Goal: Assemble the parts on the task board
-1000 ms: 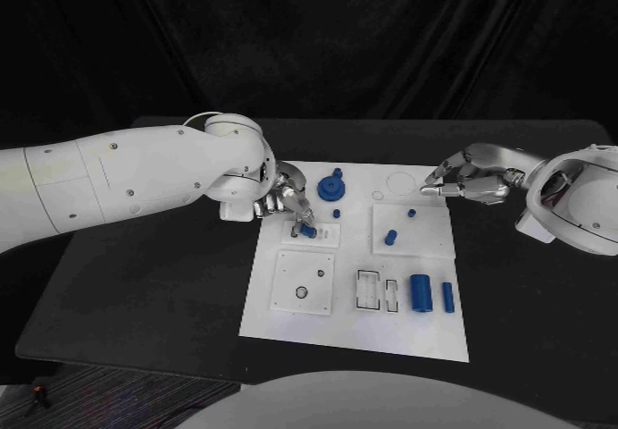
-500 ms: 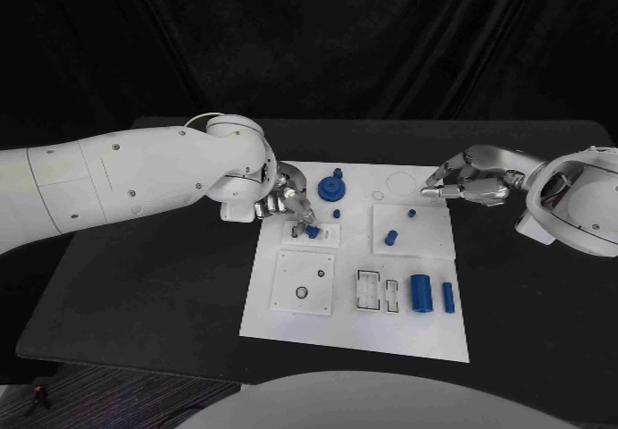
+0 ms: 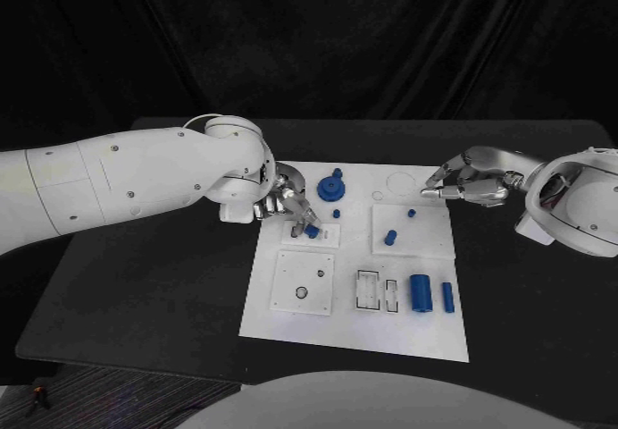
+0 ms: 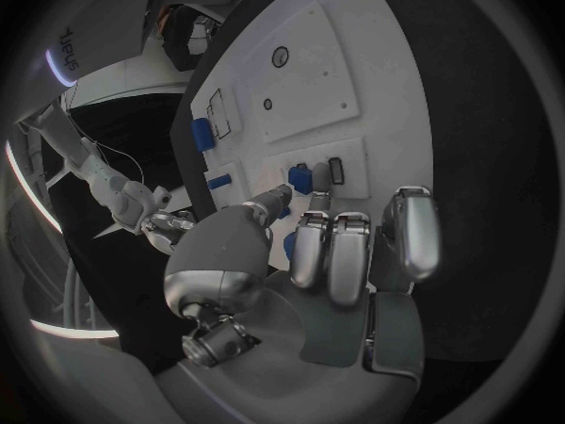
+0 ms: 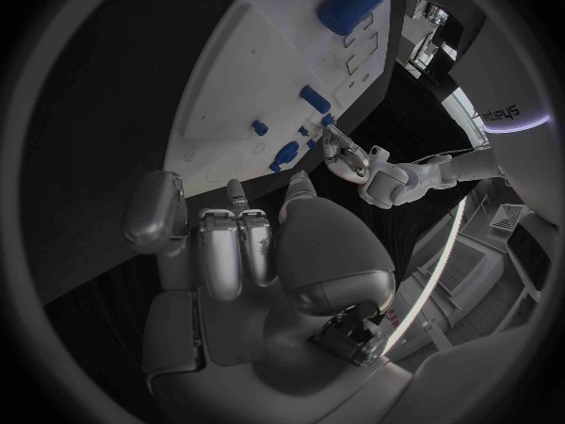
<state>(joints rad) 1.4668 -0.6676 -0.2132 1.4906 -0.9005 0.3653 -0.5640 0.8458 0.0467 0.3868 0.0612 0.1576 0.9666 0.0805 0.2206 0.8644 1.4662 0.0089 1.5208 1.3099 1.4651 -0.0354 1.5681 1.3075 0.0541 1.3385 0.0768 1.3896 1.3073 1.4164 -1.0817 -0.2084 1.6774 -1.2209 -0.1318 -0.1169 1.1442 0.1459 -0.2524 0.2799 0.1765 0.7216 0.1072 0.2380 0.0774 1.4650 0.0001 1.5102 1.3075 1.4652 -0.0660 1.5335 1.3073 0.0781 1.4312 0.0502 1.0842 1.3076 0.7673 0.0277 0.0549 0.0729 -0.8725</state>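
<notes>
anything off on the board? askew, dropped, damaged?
Nothing stands out. The task board lies flat on the table, and the loose blue cylinders near its right edge lie neatly side by side. The left hand has its fingertips at a small blue part; the right hand hovers empty at the board's far right corner.

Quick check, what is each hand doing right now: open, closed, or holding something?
Left hand: fingertips pinch a small blue part at the task board.
Right hand: fingers curled in, holding nothing.
</notes>
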